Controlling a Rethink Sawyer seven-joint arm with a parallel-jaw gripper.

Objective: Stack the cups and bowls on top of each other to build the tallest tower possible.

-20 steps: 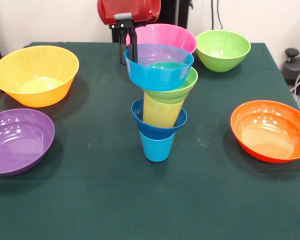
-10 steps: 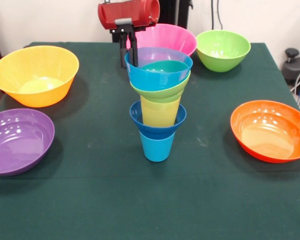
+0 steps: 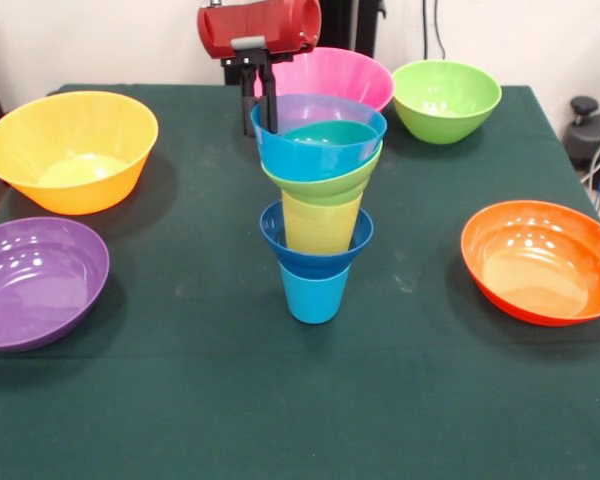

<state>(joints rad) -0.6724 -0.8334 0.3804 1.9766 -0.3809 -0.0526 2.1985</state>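
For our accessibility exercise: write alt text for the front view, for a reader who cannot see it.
A tower of nested cups and bowls stands mid-table, a light blue bowl on top, with the robot's hand at that bowl's rim. Around it on the green table sit yellow-orange, purple, pink, green and orange bowls.

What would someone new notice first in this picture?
The tower at the table's middle: blue cup, dark blue bowl, yellow cup, small green bowl, light blue bowl on top. The gripper pinches that top bowl's rim. Big bright bowls ring the tower.
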